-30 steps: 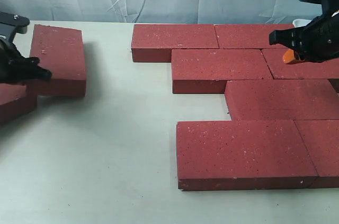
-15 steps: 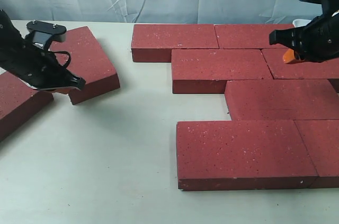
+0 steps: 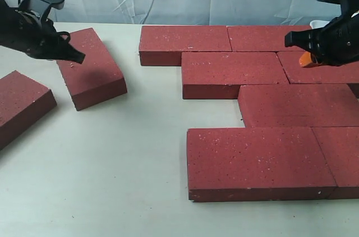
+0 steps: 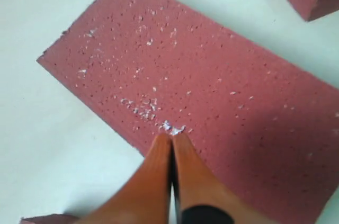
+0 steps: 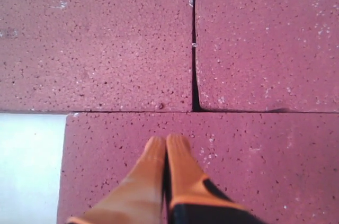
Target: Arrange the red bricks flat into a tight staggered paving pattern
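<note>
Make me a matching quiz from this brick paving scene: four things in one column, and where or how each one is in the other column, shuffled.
Column one:
1. left gripper
2. right gripper
3. skewed loose brick
4. leftmost brick

Column two:
A. partly cut off by the exterior view's edge
B. jaws shut, over the paved bricks
C. jaws shut, over a lone brick
D. flat on the table, turned askew, apart from the paving

Pairs: 1-C, 2-B, 3-D, 4-A
</note>
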Robot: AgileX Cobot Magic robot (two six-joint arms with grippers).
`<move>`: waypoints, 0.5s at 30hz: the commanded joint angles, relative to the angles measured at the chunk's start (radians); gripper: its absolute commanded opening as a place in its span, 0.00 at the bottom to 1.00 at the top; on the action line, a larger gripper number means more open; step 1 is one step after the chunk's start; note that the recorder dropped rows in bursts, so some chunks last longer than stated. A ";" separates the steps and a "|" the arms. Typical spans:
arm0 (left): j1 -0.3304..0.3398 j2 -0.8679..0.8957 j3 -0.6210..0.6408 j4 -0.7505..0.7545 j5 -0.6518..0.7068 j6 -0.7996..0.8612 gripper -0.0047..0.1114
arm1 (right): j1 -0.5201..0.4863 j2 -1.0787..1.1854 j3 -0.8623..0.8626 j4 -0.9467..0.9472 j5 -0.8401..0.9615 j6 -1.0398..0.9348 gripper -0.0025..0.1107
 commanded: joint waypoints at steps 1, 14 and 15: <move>0.011 0.097 -0.003 0.023 -0.006 -0.004 0.04 | 0.003 -0.012 0.005 0.014 -0.015 -0.006 0.01; 0.005 0.157 -0.003 -0.216 0.153 -0.058 0.04 | 0.163 -0.012 0.005 0.010 -0.075 -0.010 0.01; 0.005 0.157 -0.003 -0.236 0.176 -0.058 0.04 | 0.175 -0.012 0.005 0.010 -0.080 -0.010 0.01</move>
